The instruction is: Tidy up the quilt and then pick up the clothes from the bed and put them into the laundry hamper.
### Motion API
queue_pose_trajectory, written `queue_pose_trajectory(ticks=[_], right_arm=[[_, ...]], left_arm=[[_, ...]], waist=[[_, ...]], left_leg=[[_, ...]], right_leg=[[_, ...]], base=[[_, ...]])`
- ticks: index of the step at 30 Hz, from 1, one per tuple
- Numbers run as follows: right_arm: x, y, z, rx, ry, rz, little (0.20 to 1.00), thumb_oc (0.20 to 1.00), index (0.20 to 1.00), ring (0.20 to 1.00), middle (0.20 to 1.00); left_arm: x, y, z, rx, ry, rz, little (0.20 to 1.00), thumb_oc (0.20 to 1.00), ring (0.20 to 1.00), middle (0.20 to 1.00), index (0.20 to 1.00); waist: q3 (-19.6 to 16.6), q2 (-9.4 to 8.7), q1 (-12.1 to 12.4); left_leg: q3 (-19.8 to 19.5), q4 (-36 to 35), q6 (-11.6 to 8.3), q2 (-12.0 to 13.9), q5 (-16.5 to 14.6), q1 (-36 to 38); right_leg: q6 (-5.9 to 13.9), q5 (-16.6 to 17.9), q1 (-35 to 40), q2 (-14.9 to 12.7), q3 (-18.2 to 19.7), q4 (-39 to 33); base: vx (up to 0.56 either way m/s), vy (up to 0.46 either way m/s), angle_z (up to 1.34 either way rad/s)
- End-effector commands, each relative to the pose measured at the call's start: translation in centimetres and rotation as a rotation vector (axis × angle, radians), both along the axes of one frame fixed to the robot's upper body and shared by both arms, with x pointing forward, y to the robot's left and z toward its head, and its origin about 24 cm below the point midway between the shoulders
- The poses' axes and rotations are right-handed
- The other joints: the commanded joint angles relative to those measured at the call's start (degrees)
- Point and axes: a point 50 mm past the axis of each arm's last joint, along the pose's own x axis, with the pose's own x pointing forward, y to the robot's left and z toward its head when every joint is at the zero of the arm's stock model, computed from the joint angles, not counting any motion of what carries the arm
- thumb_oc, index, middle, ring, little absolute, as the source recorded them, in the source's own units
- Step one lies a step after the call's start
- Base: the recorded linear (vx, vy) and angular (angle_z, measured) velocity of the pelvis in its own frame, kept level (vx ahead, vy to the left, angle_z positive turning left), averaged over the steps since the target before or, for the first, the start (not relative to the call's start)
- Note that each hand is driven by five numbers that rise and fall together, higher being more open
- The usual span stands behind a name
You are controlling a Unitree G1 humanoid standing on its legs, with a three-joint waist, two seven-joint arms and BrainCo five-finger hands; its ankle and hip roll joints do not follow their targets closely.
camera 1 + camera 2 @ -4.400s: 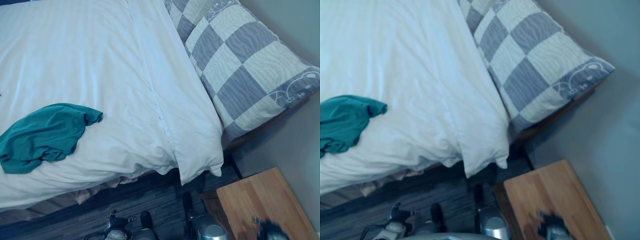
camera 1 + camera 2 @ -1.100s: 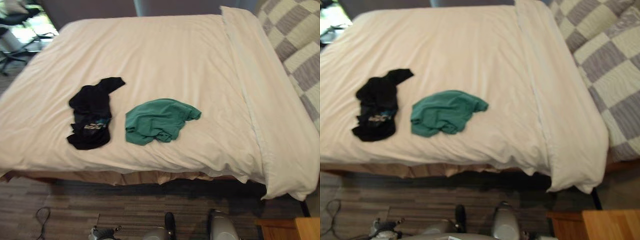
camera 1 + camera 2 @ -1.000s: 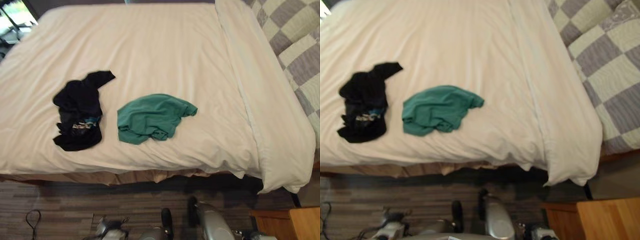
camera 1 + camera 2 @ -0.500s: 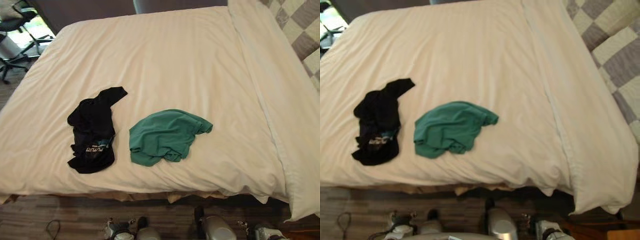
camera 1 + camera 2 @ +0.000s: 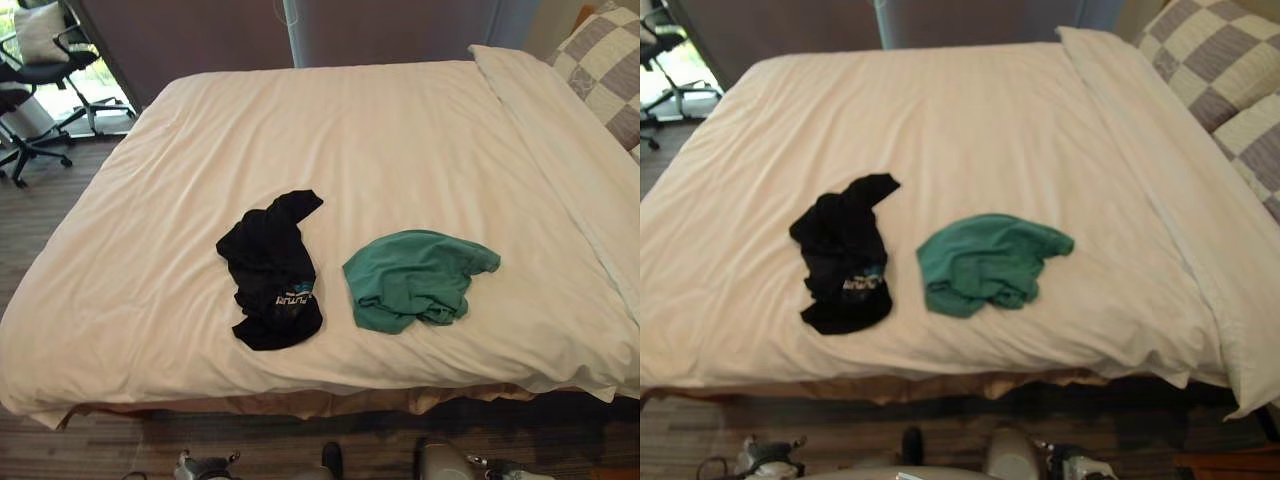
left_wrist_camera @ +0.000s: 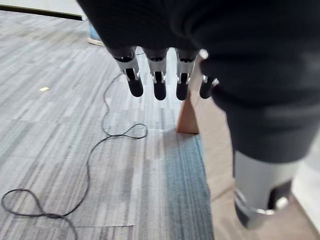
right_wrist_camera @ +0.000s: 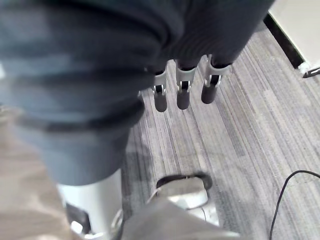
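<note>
- The quilt [image 5: 330, 150] lies spread flat over the bed, filling most of the head views; it looks largely smooth, with only mild creases, most plainly at the lower right.
- A black garment [image 5: 272, 270] sits crumpled just left of centre in the frame; a green garment [image 5: 415, 278] lies just beside it to the right, the two apart, not touching.
- Checked pillows [image 5: 1215, 60] show at the upper right; an office chair [image 5: 35, 75] stands at the upper left, off the bed.
- The left hand [image 6: 155, 75] hangs over the floor in its wrist view, fingers straight and relaxed, holding nothing.
- The right hand [image 7: 182, 85] likewise hangs over the floor, fingers straight and loose, empty.
- No hamper can be seen, so its place cannot be told.
- Judgement: the quilt step seems nearly done, and picking up the clothes is the step in hand.
- To do it well, step close to the near edge of the bed, since both garments lie within the lower half of the frame.
- Reach for the thick bunched middle of one garment, not a loose sleeve, so the whole piece lifts at once.
- Close the fingers on garment cloth only; catching the quilt beneath would drag it and undo the tidying.
</note>
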Motion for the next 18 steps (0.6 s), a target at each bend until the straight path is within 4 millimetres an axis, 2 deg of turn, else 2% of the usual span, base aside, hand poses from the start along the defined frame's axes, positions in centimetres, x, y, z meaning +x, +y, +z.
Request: queue_pose_trajectory(ticks=[1,2,3,5,6,7,10,11,12,15,18], right_arm=[[2.4,-1.1,1.0,-0.045,-0.058,-0.032,1.000,1.000,1.000,1.000,1.000],[2.2,-1.1,0.9,-0.051,-0.054,-0.050,1.000,1.000,1.000,1.000,1.000],[2.0,-1.1,0.8,-0.053,-0.051,-0.060,1.000,1.000,1.000,1.000,1.000],[1.6,-1.0,0.7,-0.041,-0.046,-0.093,1.000,1.000,1.000,1.000,1.000],[1.3,-0.9,0.6,-0.031,-0.049,-0.126,1.000,1.000,1.000,1.000,1.000],[1.2,-0.9,0.6,-0.034,-0.052,-0.131,1.000,1.000,1.000,1.000,1.000],[1.8,-1.7,1.0,-0.061,-0.139,-0.244,1.000,1.000,1.000,1.000,1.000],[2.0,-2.4,1.3,-0.086,-0.182,-0.302,1.000,1.000,1.000,1.000,1.000],[2.0,-2.9,1.6,-0.101,-0.204,-0.334,1.000,1.000,1.000,1.000,1.000],[2.5,-4.4,2.4,-0.166,-0.289,-0.367,1.000,1.000,1.000,1.000,1.000],[3.8,-6.7,4.5,-0.232,-0.431,-0.450,1.000,1.000,1.000,1.000,1.000]], left_arm=[[2.9,0.3,0.9,0.001,-0.101,0.087,1.000,1.000,1.000,1.000,1.000],[2.9,-0.1,0.8,-0.014,-0.107,0.098,1.000,1.000,1.000,1.000,1.000],[2.6,-0.5,0.6,-0.029,-0.106,0.108,1.000,1.000,1.000,1.000,1.000],[2.2,-0.8,0.4,-0.021,-0.100,0.090,1.000,1.000,1.000,1.000,1.000],[2.0,-0.8,0.4,0.000,-0.112,0.100,1.000,1.000,1.000,1.000,1.000],[1.9,-0.8,0.4,-0.001,-0.113,0.108,1.000,1.000,1.000,1.000,1.000],[1.0,-0.1,0.5,-0.030,-0.199,0.292,1.000,1.000,1.000,1.000,1.000],[1.2,0.4,0.7,-0.017,-0.234,0.275,1.000,1.000,1.000,1.000,1.000],[1.5,0.5,0.9,-0.011,-0.248,0.244,1.000,1.000,1.000,1.000,1.000],[1.9,0.6,1.2,-0.006,-0.304,0.248,1.000,1.000,1.000,1.000,1.000],[3.8,1.9,2.8,0.017,-0.483,0.329,1.000,1.000,1.000,1.000,1.000]], waist=[[4.1,-2.30,-0.2],[3.9,-2.26,-0.6],[3.7,-2.53,-0.3],[3.2,-3.04,0.0],[2.7,-3.66,-0.1],[2.6,-3.81,-0.1],[2.1,-5.31,1.0],[1.6,-5.45,0.5],[1.4,-5.51,0.0],[1.0,-5.56,-0.5],[0.8,-5.66,-1.6]], left_leg=[[-0.8,3.9,-0.50,0.8,-4.9,-0.5],[-1.7,3.3,-0.26,0.4,-4.8,-0.3],[-0.9,3.8,-0.16,0.1,-5.4,-0.4],[-0.5,5.0,0.01,-0.2,-6.4,-0.4],[-1.3,6.2,0.26,-0.8,-7.4,-0.4],[-1.6,6.9,0.30,-0.9,-7.6,-0.6],[-3.3,12.4,0.62,-1.1,-9.2,-2.9],[-1.6,10.9,-0.01,1.1,-8.2,-1.9],[-0.7,9.8,-0.45,2.3,-7.3,-1.3],[-0.4,7.6,-0.84,2.5,-6.4,-0.5],[0.7,4.9,-1.62,3.1,-5.0,0.5]], right_leg=[[1.54,5.9,2.5,2.3,2.3,-8.1],[0.82,5.1,3.1,3.5,3.7,-8.7],[0.92,5.2,3.4,2.7,2.2,-9.4],[0.59,5.5,4.8,2.3,1.9,-11.1],[0.15,5.9,6.0,2.8,3.8,-12.8],[0.03,5.9,6.1,2.9,4.1,-12.9],[-0.50,5.9,6.9,2.9,5.1,-13.1],[-0.58,5.8,7.6,2.6,4.2,-13.7],[-0.54,6.1,8.0,2.4,3.9,-14.3],[0.06,6.5,8.1,2.4,4.7,-14.6],[0.62,7.6,8.6,1.9,4.6,-16.3]], base=[[-0.02,0.001,0.27],[0.01,0.004,0.30],[0.04,-0.007,0.47],[0.08,-0.051,0.47],[0.10,-0.057,0.24],[0.09,-0.038,0.13],[0.01,0.036,0.05],[0.02,0.099,-0.05],[0.04,0.131,0.08],[0.01,0.118,0.28],[0.00,0.129,0.13]])
